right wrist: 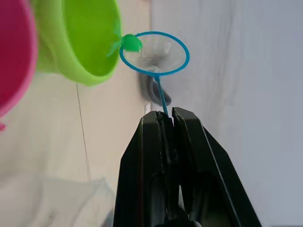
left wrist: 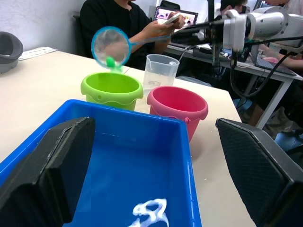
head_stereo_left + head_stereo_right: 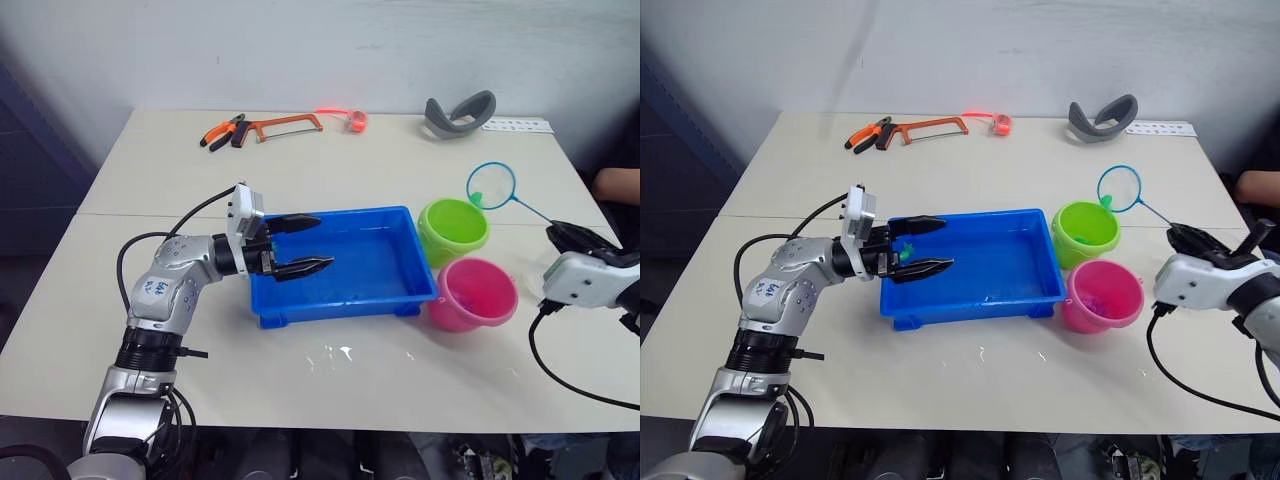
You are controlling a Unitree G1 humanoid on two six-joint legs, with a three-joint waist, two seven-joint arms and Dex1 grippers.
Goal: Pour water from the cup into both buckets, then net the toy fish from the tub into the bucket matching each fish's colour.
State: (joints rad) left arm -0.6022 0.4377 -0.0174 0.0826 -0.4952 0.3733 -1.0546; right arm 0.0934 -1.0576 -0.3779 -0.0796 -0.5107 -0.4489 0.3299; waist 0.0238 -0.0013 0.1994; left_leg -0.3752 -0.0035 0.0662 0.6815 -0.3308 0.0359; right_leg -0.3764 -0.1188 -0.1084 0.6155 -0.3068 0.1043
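Status: netting phase underway, pouring looks done. The cup (image 2: 160,71) stands upright on the surface beyond the pink bucket (image 3: 472,293), toward the right edge, and reads empty as far as I can tell; water level in the buckets can't be judged.

My right end effector (image 1: 168,120) is clamped narrow on the thin handle of the net (image 3: 491,185). The hoop hangs just above the far rim of the green bucket (image 3: 453,230), tilted, w/ one green fish (image 1: 131,43) at the hoop's rim, right at the bucket's mouth. Judgement: this fish is about to be tipped into the matching bucket; drop not yet complete.

My left end effector (image 3: 300,245) is spread wide, holding nothing, hovering over the left end of the tub (image 3: 395,290). The tub sits mid-surface, buckets just beside its right end. A small green speck near my left fingers in the right eye view may be a fish left in the tub; not certain. Pink bucket seems to hold dark specks; unconfirmed. Remaining fish count: can't tell.

Writing: blue scrawl on my left forearm, illegible. A printed strip lies at the far right corner, text too small to read. No brands legible
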